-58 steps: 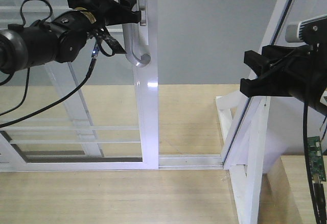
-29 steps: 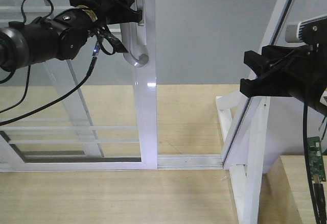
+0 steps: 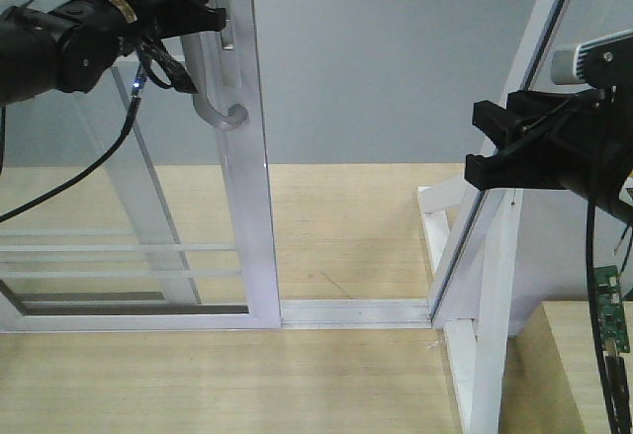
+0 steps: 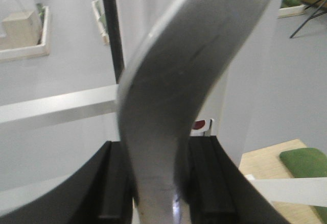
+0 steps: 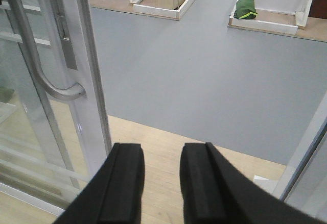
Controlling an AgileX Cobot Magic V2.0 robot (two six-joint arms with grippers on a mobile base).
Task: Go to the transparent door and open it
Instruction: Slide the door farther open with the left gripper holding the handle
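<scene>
Transparent door (image 3: pixel 253 207) — handle (image 3: pixel 212 98) clamped in left gripper (image 3: pixel 220 21).

Nothing can be read in any view. A small pale label (image 3: pixel 119 4) sits on the left arm (image 3: pixel 54 48), just behind the left pincer (image 3: pixel 213 17), but its print is too small to make out. A green circuit board (image 3: pixel 611 307) hangs below and behind the right pincer (image 3: pixel 485 144), and its markings are too fine to read.
</scene>
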